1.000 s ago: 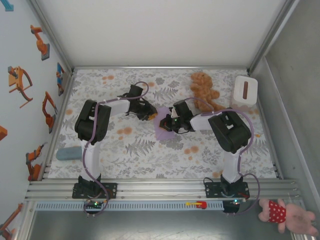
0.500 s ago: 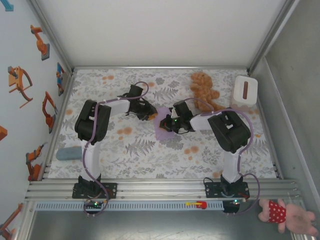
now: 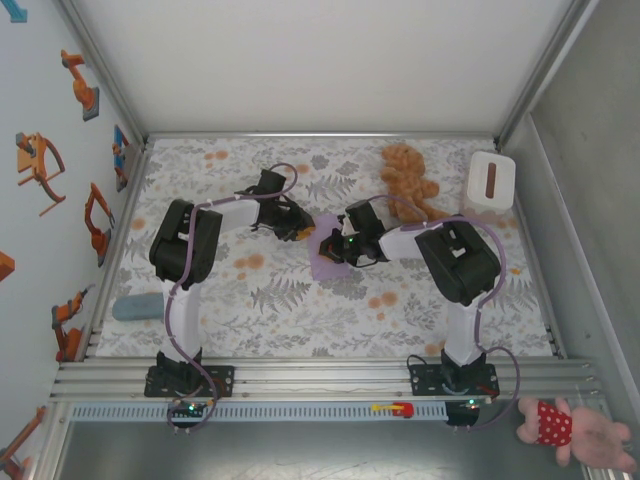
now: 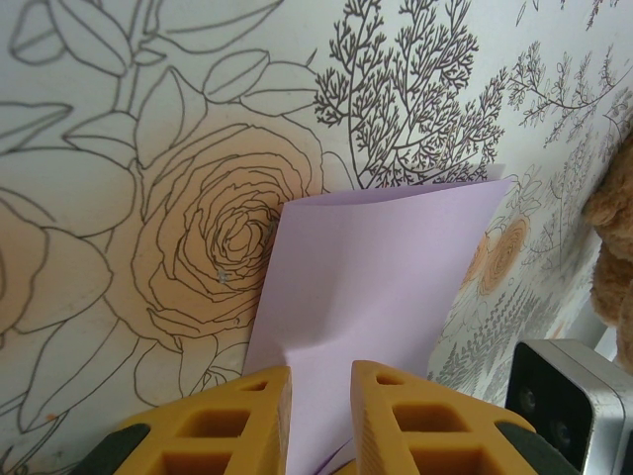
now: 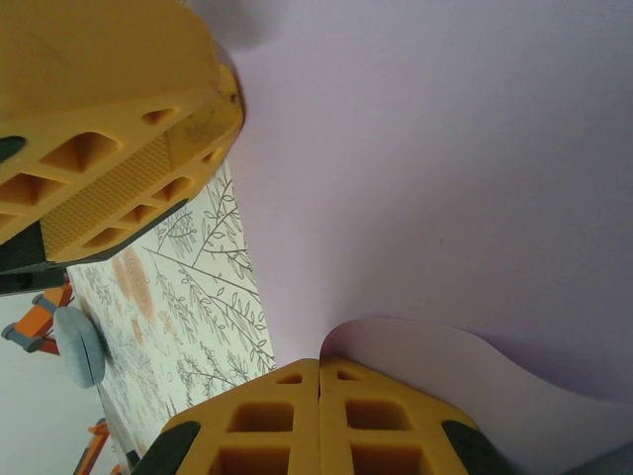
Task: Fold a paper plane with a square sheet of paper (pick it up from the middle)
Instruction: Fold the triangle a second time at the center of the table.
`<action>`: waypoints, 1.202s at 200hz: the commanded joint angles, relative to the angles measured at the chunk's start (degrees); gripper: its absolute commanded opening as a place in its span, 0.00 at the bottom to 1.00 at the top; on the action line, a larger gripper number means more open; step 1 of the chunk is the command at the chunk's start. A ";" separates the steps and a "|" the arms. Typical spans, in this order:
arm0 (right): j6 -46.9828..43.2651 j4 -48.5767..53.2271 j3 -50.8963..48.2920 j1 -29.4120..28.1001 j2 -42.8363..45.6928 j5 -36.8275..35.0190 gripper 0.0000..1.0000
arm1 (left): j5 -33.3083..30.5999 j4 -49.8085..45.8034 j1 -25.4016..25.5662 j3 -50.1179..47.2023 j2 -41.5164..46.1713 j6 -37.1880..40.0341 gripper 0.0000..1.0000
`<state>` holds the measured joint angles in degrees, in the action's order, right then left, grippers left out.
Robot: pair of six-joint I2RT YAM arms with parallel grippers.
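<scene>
The square sheet of paper (image 3: 323, 263) is lavender and lies mid-table on the floral cloth, with both grippers meeting over it. In the left wrist view the sheet (image 4: 376, 267) runs up between my left gripper's (image 4: 321, 381) yellow fingers, which stand a narrow gap apart and straddle a raised ridge in it. From above, the left gripper (image 3: 300, 230) sits at the sheet's left edge. My right gripper (image 5: 318, 368) is shut, and a curled-up edge of the sheet (image 5: 445, 178) comes out of the seam between its fingertips. The right gripper (image 3: 333, 247) sits over the sheet's middle.
A brown teddy bear (image 3: 408, 180) lies just behind the right arm, with a white box (image 3: 491, 180) further right. A grey-blue object (image 3: 137, 306) rests at the left edge of the cloth. A pink plush toy (image 3: 575, 430) lies off the table at front right.
</scene>
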<state>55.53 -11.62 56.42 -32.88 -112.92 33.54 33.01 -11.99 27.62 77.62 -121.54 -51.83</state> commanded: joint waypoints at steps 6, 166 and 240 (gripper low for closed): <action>-1.09 2.09 1.31 -0.51 -1.22 -0.91 0.00 | -0.58 -4.27 1.03 -0.59 -2.26 1.10 0.23; -1.48 5.56 1.49 -0.51 -1.34 -1.72 0.31 | -4.13 -5.40 -4.26 -3.96 10.74 0.18 0.29; -3.12 8.14 1.37 -0.51 -1.48 -3.25 0.32 | -4.25 -3.37 -3.71 -9.39 16.20 -0.22 0.28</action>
<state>54.48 -9.76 58.59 -33.17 -112.92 34.63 28.95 -15.33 22.72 70.11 -107.70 -51.92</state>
